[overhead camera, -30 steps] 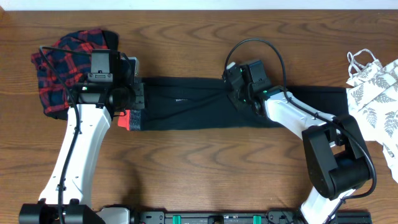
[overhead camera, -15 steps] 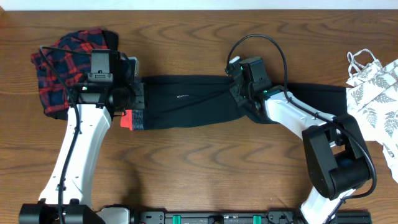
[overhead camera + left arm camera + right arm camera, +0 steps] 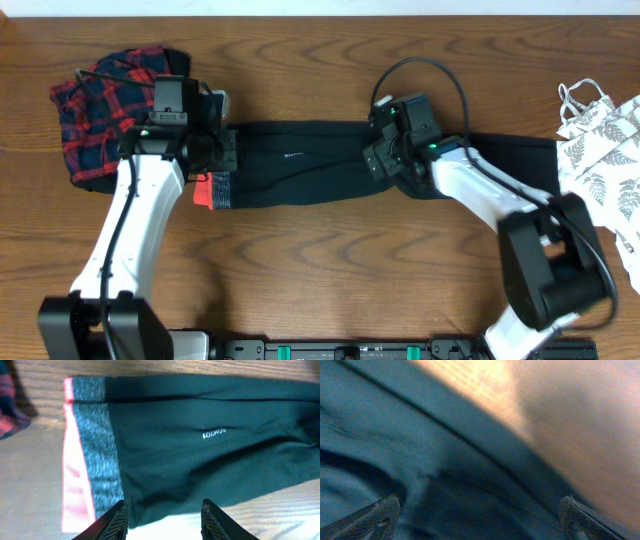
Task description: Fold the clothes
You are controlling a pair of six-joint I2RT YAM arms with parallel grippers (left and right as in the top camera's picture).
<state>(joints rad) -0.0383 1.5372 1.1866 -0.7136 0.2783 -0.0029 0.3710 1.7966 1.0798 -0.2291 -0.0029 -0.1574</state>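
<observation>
Long black leggings (image 3: 300,175) lie stretched left to right across the table, their grey-and-coral waistband (image 3: 210,190) at the left end. My left gripper (image 3: 228,152) hovers over the waistband end. In the left wrist view it (image 3: 165,522) stands open, with the leggings' (image 3: 200,450) lower edge and bare wood between its fingertips (image 3: 117,520). My right gripper (image 3: 378,160) is over the middle of the leggings. In the right wrist view it (image 3: 482,520) is open wide just above dark fabric (image 3: 445,475), holding nothing.
A red-navy plaid piece (image 3: 105,110) lies bunched at the far left, right behind my left arm. A white leaf-print top (image 3: 605,160) sits at the right edge. Bare wooden table (image 3: 330,270) runs along the front of the leggings.
My right gripper has opened and let go of the fabric at the middle of the leggings, shifting slightly right. The left gripper has edged down and to the right.
</observation>
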